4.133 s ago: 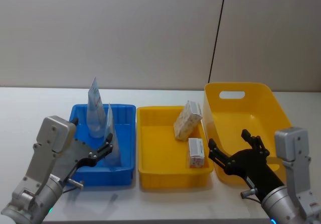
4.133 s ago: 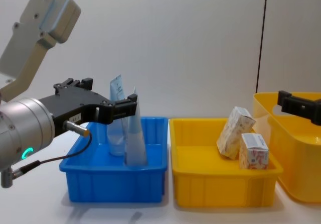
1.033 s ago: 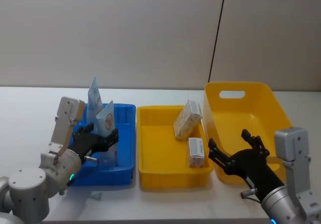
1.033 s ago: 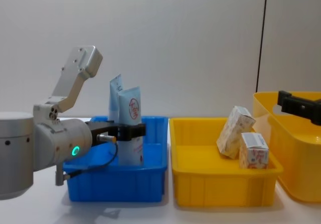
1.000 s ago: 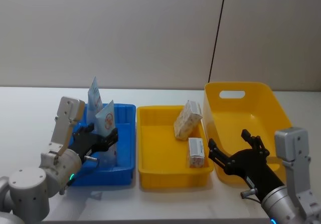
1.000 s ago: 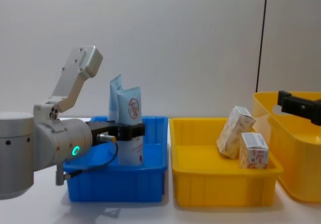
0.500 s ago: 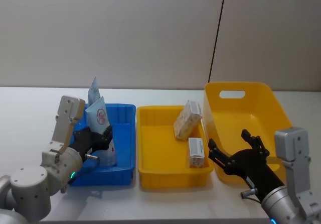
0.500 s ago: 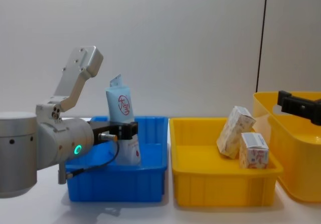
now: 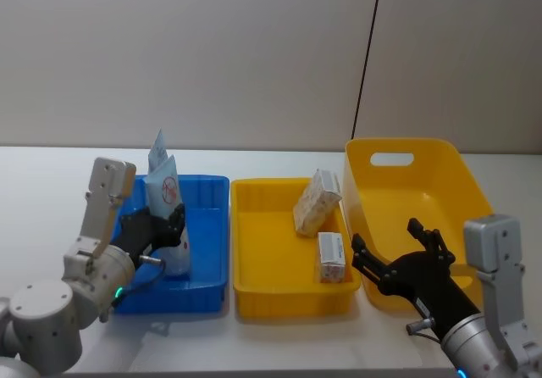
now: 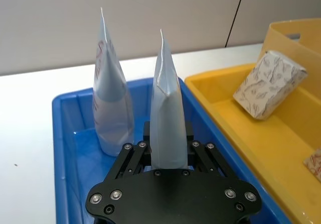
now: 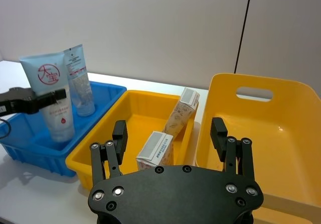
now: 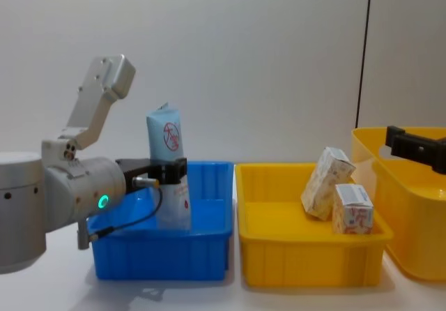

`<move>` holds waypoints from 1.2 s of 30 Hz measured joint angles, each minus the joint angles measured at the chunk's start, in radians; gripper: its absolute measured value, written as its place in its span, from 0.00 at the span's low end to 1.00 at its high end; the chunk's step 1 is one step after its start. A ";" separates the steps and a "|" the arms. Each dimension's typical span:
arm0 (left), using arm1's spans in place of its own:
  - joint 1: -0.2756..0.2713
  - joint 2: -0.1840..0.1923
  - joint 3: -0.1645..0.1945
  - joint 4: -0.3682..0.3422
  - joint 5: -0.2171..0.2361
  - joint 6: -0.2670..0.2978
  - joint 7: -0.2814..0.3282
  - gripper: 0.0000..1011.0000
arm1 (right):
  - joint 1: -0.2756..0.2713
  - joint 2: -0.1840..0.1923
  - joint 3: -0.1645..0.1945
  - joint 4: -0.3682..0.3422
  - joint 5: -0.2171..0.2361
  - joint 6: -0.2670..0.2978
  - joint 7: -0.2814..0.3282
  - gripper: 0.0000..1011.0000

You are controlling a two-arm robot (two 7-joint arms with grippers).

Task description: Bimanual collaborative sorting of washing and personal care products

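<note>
The left gripper [image 9: 161, 225] is clamped on a pale blue squeeze tube with a red logo [image 12: 167, 143], gripping it about halfway up, cap end down inside the blue plastic bin [image 9: 206, 225] on the white desk [image 9: 51, 183]. Just beyond the gripper a second, translucent tube [image 10: 111, 108] stands upright in the same bin. The right gripper [image 9: 385, 241] hangs with its jaws spread wide and nothing between them, over the near edge of the large yellow handled bin [image 9: 423, 183]. Ahead and to the left of it, a shallow yellow tray [image 9: 271, 259] holds a leaning white carton [image 9: 317, 200] and a smaller upright carton [image 9: 331, 257].
</note>
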 joint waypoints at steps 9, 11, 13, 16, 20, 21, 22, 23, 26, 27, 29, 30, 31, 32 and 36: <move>0.023 0.024 -0.025 -0.095 -0.001 -0.017 -0.001 0.28 | 0.000 0.000 0.000 0.000 0.000 0.000 0.000 0.99; 0.027 0.030 -0.031 -0.118 -0.001 -0.017 -0.001 0.28 | 0.000 0.000 0.000 0.000 0.000 0.000 0.000 0.99; 0.031 0.037 -0.037 -0.147 -0.001 -0.018 -0.003 0.28 | 0.000 0.000 0.000 0.000 0.000 0.000 0.000 0.99; 0.036 0.047 -0.044 -0.184 -0.003 -0.019 -0.011 0.28 | 0.000 0.000 0.000 0.000 0.000 0.000 0.000 0.99; 0.041 0.054 -0.049 -0.219 -0.011 -0.021 -0.032 0.28 | 0.000 0.000 0.000 0.000 0.000 0.000 0.000 0.99; 0.042 0.056 -0.050 -0.229 -0.015 -0.022 -0.043 0.28 | 0.000 0.000 0.000 0.000 0.000 0.000 0.000 0.99; 0.042 0.056 -0.050 -0.233 -0.017 -0.023 -0.049 0.28 | 0.000 0.000 0.000 0.000 0.000 0.000 0.000 0.99; 0.043 0.057 -0.050 -0.237 -0.019 -0.024 -0.054 0.28 | 0.000 0.000 0.000 0.000 0.000 0.000 0.000 0.99; 0.043 0.059 -0.049 -0.249 -0.027 -0.029 -0.081 0.28 | 0.000 0.000 0.000 0.000 0.000 0.000 0.000 0.99; 0.043 0.059 -0.047 -0.252 -0.031 -0.032 -0.092 0.28 | 0.000 0.000 0.000 0.000 0.000 0.000 0.000 0.99; 0.043 0.059 -0.044 -0.254 -0.037 -0.036 -0.110 0.28 | 0.000 0.000 0.000 0.000 0.000 0.000 0.000 0.99; 0.043 0.059 -0.042 -0.254 -0.040 -0.038 -0.117 0.28 | 0.000 0.000 0.000 0.000 0.000 0.000 0.000 0.99; 0.042 0.060 -0.038 -0.254 -0.045 -0.043 -0.135 0.28 | 0.000 0.000 0.000 0.000 0.000 0.000 0.000 0.99; 0.041 0.059 -0.035 -0.254 -0.047 -0.045 -0.143 0.28 | 0.000 0.000 0.000 0.000 0.000 0.000 0.000 0.99; 0.034 0.058 -0.020 -0.246 -0.063 -0.061 -0.196 0.28 | 0.000 0.000 0.000 0.000 0.000 0.000 0.000 0.99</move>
